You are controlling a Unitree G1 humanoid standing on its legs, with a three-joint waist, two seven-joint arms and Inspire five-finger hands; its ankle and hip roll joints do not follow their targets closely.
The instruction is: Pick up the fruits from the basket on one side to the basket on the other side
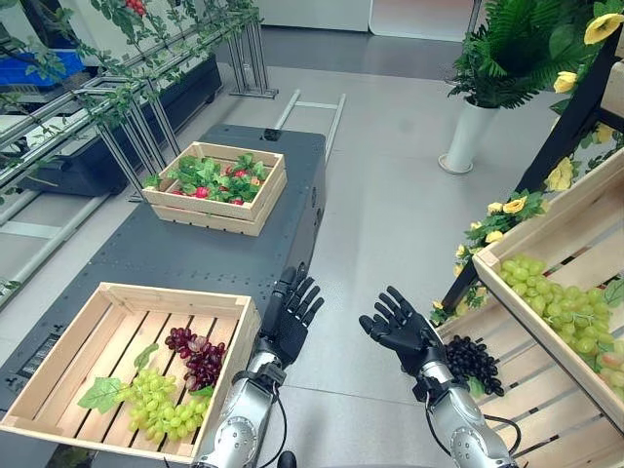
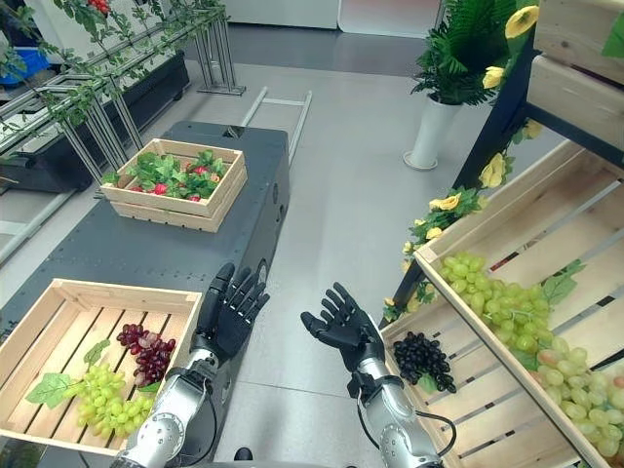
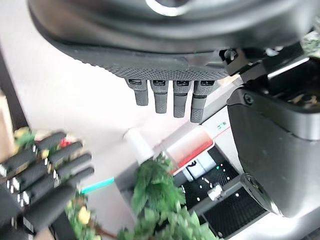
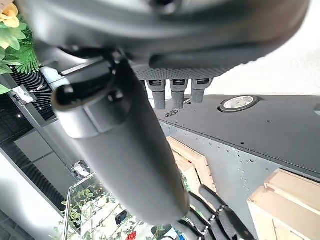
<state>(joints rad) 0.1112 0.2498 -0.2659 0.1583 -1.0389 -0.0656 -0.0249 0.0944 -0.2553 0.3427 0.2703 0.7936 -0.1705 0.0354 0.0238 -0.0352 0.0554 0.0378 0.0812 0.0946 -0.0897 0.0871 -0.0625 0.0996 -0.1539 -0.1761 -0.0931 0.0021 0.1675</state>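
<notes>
in the slatted wooden crate [image 1: 58, 366], knobbly green grapes [image 1: 161, 402]

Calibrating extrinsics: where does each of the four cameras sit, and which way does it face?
Left eye view: on the head, looking down at the dark grey table and its slatted wooden crate of green and purple grapes; both arms, left hand and right hand open.
Right eye view: same head, slightly rightward; shares that scene, plus more of the slanted wooden shelf crate.
Left wrist view: left wrist, along its fingers toward the right hand.
Right wrist view: right wrist, along its fingers toward the table and left hand.
</notes>
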